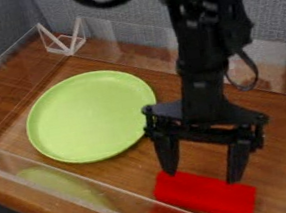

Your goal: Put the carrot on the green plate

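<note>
The carrot [207, 197], a flat red block, lies on the wooden floor near the front right wall. The green plate [91, 114] sits empty at the left centre. My gripper [206, 164] points straight down just above the carrot's back edge, open, its two black fingers [170, 156] standing wide apart with nothing between them. The right finger's tip overlaps the carrot's top edge in this view; I cannot tell whether it touches.
Clear acrylic walls [64, 196] fence the wooden tabletop on all sides. A small white wire stand [63, 36] stands at the back left corner. The black arm [202, 29] rises over the right half of the table.
</note>
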`<action>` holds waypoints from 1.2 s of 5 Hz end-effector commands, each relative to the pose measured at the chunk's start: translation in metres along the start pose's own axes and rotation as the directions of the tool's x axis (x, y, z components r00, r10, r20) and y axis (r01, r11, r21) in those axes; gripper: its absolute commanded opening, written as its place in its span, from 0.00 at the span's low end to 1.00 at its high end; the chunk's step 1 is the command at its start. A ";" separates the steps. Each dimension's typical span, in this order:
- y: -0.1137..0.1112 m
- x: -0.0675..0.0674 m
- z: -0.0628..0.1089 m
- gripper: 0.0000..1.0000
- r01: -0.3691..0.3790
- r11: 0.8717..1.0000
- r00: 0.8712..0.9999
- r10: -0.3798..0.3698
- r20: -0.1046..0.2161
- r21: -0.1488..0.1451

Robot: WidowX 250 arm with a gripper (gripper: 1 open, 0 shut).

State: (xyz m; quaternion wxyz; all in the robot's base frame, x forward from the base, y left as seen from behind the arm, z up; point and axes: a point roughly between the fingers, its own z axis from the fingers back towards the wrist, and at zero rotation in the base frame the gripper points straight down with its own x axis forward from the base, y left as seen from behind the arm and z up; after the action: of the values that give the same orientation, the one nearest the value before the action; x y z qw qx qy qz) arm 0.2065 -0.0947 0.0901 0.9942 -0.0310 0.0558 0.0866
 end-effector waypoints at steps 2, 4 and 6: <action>-0.004 0.003 -0.017 1.00 -0.173 0.984 0.984 0.175 0.023 -0.052; 0.005 0.008 -0.031 1.00 -0.408 0.907 0.911 0.413 0.026 -0.104; -0.015 0.001 -0.044 1.00 -0.491 0.862 0.867 0.497 0.023 -0.130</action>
State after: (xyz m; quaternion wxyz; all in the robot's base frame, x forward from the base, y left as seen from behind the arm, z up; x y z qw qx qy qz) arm 0.2057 -0.1090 0.0446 0.9347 -0.0673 0.0330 0.3474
